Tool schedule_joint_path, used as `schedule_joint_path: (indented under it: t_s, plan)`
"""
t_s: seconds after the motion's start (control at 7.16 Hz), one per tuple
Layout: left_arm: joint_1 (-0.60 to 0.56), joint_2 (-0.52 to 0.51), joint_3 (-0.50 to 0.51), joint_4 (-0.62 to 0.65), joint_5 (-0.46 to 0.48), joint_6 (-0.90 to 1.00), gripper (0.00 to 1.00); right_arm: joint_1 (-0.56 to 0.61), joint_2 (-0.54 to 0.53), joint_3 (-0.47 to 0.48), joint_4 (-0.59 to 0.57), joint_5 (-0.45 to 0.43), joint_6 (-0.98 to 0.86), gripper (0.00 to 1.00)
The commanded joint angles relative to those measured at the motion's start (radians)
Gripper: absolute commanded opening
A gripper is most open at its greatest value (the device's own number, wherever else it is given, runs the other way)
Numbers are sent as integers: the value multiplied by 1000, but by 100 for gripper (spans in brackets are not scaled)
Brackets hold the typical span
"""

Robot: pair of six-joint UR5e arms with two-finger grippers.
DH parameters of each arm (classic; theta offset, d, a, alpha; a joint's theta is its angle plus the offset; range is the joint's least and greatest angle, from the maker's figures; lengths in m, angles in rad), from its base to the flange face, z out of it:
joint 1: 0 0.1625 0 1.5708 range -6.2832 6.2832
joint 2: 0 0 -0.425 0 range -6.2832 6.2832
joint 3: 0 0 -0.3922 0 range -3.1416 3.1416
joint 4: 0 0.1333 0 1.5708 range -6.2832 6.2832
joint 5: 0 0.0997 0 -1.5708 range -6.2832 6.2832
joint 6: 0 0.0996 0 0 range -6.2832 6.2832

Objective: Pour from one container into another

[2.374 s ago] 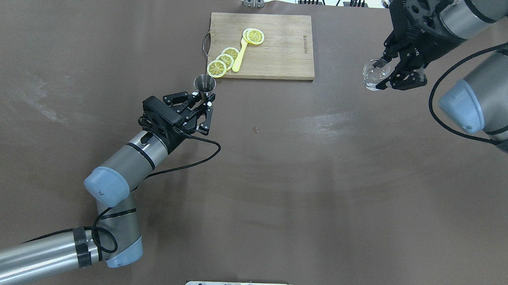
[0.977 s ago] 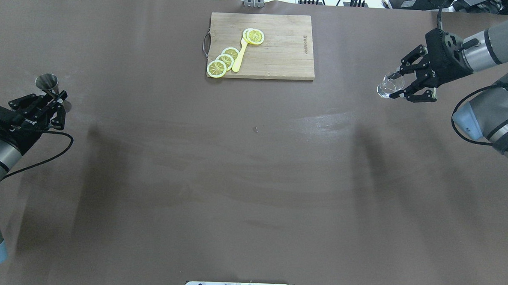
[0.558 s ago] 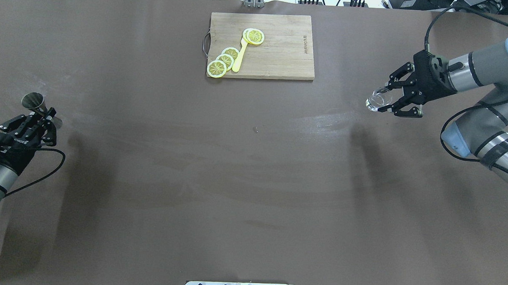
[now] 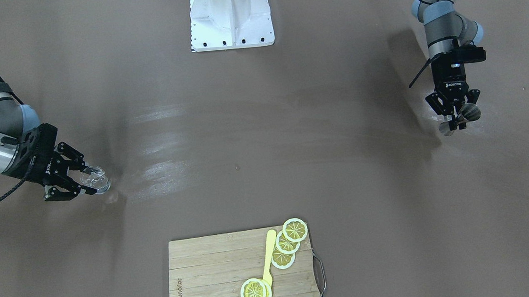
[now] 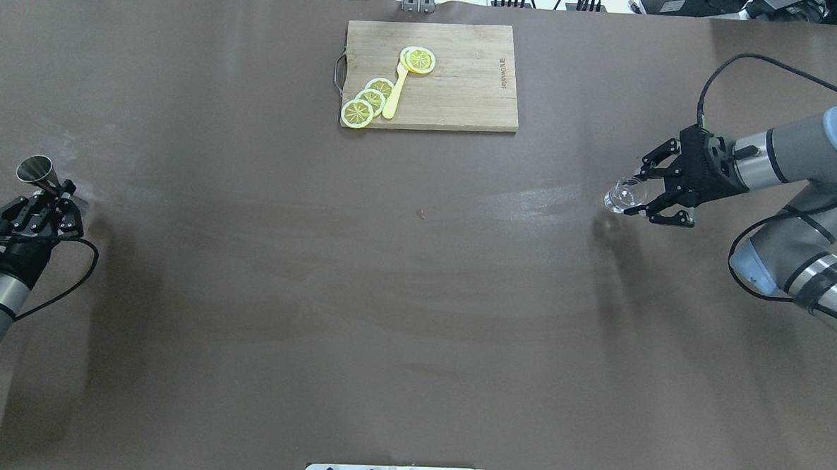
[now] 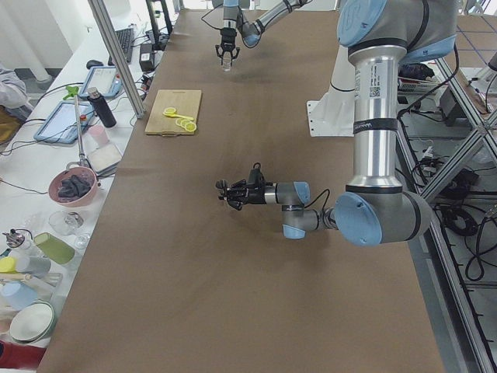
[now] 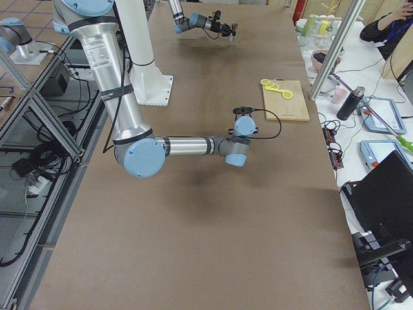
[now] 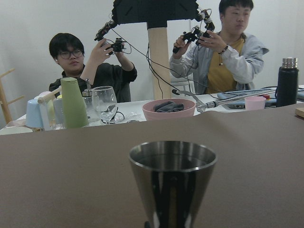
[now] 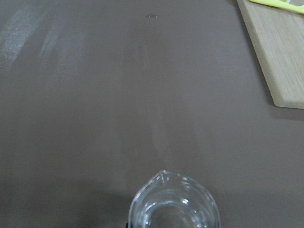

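Brown table cover [image 5: 416, 298], your inventory: wooden cutting board [image 5: 460, 81] at the far edge, bearing lemon slices [image 5: 357, 112] and a yellow utensil [image 5: 394, 96], set farther back than the line between the two containers. Left gripper [image 5: 63, 193] pinches the steel jigger [image 5: 36, 171] at its waist, mouth up, at the table's left end. Right gripper [image 5: 633, 195] pinches the clear glass [image 5: 618, 198] at the right end. Against 0.6 s ago, note: jigger slightly further left, glass nearer the robot; board unmoved.
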Motion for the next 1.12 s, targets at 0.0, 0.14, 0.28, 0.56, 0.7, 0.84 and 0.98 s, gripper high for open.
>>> schedule_joint_path:
  t_s: [0.0,0.14,0.28,0.56,0.7,0.84,0.98]
  plan:
    - [8,1,-3,67,9,-91,0,-1,-32,-15,49,-2,-1,0]
    - [37,-1,-9,168,73,-167,0,-1,-26,-45,69,-3,-4,0]
    - [77,-4,-22,280,148,-268,0,-3,-20,-56,80,-3,-4,0]
    - [79,-13,-33,384,259,-317,0,-1,-18,-56,80,-3,-1,0]
    - [79,-13,-53,394,286,-317,0,-1,-18,-56,80,-5,7,0]
    - [81,-25,-47,396,303,-352,0,-1,-17,-56,82,-5,34,17]
    - [81,-69,-23,419,310,-373,0,-3,-14,-56,82,-5,37,45]
